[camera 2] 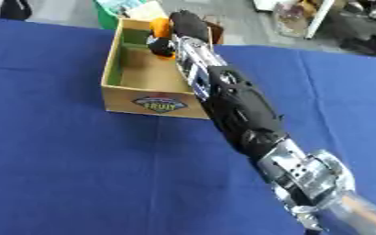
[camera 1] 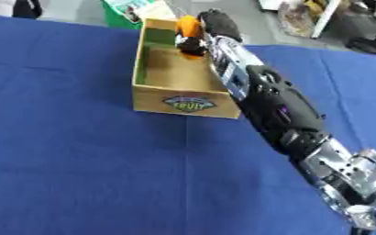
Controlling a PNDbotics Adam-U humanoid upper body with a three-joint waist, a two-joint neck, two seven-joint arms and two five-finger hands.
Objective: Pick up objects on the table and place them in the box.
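A blue cloth covers the table (camera 1: 79,160). A brown box (camera 1: 179,103) sits on it near the far edge, open at the top, with a "FRUIT" sticker (camera 1: 190,103) on its front. The robot's right arm (camera 1: 279,110) stretches from the bottom right corner up over the box. The right hand (camera 1: 211,25) is above the far end of the box. Its fingers (camera 1: 193,44) curl around an orange thing (camera 1: 188,26) and hold it over the inside of the box. Past the table is a grey floor with a green bin (camera 2: 109,16).
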